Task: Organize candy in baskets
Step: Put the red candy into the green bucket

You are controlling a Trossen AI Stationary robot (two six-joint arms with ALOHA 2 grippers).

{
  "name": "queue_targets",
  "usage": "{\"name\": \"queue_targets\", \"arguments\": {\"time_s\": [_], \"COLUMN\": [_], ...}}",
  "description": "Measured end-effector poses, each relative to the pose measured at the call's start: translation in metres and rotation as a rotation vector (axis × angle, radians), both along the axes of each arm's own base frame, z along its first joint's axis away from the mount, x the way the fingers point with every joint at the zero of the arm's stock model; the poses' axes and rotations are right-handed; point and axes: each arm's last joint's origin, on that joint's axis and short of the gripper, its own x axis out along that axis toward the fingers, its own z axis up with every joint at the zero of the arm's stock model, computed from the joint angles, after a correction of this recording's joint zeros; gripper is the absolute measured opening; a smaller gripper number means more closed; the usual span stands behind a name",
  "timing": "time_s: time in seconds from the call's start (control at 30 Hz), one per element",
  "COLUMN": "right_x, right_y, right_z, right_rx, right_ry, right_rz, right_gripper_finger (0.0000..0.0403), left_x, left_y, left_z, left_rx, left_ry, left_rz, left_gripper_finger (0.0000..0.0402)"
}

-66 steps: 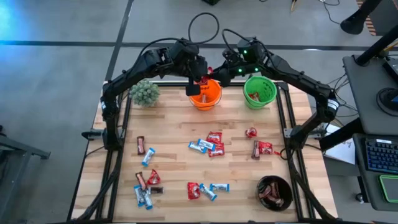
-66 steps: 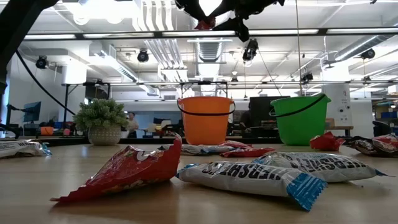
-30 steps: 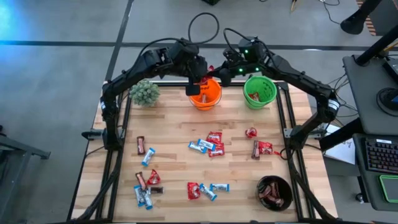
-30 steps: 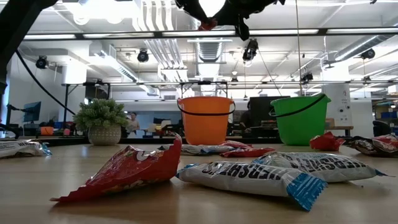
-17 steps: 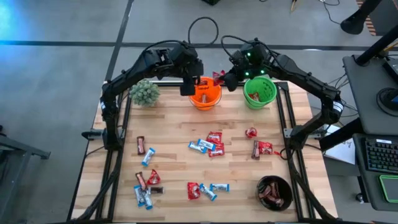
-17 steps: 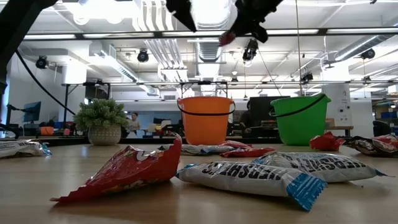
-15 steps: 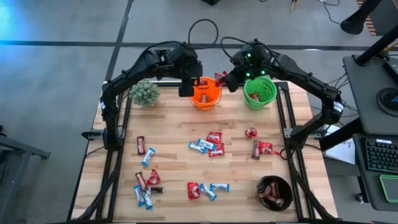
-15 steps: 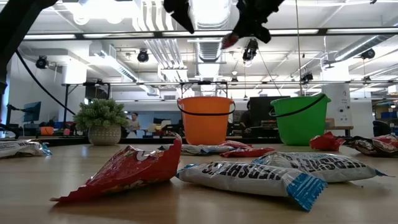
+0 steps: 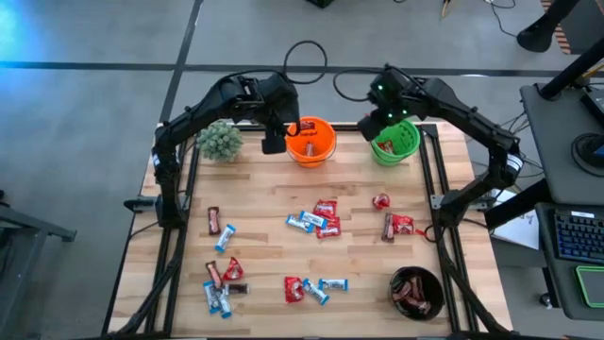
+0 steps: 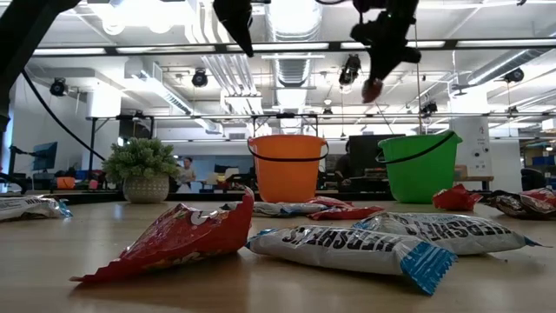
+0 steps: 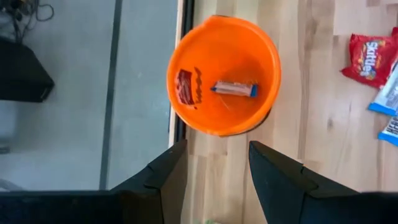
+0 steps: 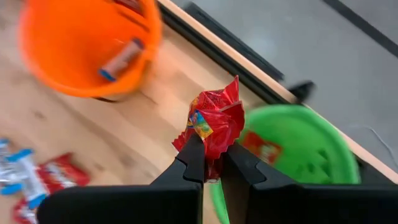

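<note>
On the surface [image 9: 264,236] candy [image 9: 316,219] lay scattered; the orange pail [image 9: 312,142] held two pieces and the green pail [image 9: 395,139] some red ones. The right claw [image 12: 211,163], clamped on a red packet [image 12: 213,122], hung over the green pail's rim. The left claw [image 11: 213,163] gaped empty beside the orange pail

The pale wooden tabletop [image 9: 264,236] is built of narrow planks with visible grain and a smooth, faintly satin finish. The round orange plastic pail [image 11: 224,74] looks smooth and softly glossy inside, as does the round green plastic pail [image 12: 298,149]. The crinkled red foil-like candy wrapper [image 12: 211,127] shines and creases sharply between the matt black fingers of the right claw [image 12: 211,163]. The left claw [image 11: 214,168] shows the same dull, dark, smooth finish.
</note>
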Motion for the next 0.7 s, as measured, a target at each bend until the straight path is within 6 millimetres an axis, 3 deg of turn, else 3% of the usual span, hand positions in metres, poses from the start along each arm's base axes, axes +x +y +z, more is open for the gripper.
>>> {"name": "queue_targets", "arguments": {"time_s": [0.7], "right_x": [-0.039], "right_y": [-0.011], "right_z": [-0.008], "right_rx": [0.072], "right_ry": [0.273], "right_rz": [-0.084], "right_gripper_finger": [0.0017], "left_x": [-0.002], "left_y": [-0.001], "left_z": [-0.002], "left_rx": [-0.024], "left_ry": [0.015], "left_rz": [0.032], "left_gripper_finger": [0.0152]}}
